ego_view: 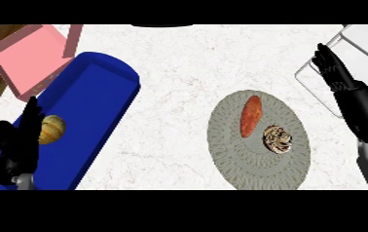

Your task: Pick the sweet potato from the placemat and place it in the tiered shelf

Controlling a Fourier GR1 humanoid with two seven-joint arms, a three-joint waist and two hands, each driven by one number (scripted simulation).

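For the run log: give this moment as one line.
sweet potato: on placemat | right hand: open, apart | left hand: open, resting

Blue tray (93, 85) – yellow-brown squash (52, 129) inside; pink box (32, 55) behind it.

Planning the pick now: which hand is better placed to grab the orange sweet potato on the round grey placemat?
The right hand, probably. It is open at the view's right edge, near the round grey placemat holding the orange sweet potato. The left hand sits far across, over the blue tray.
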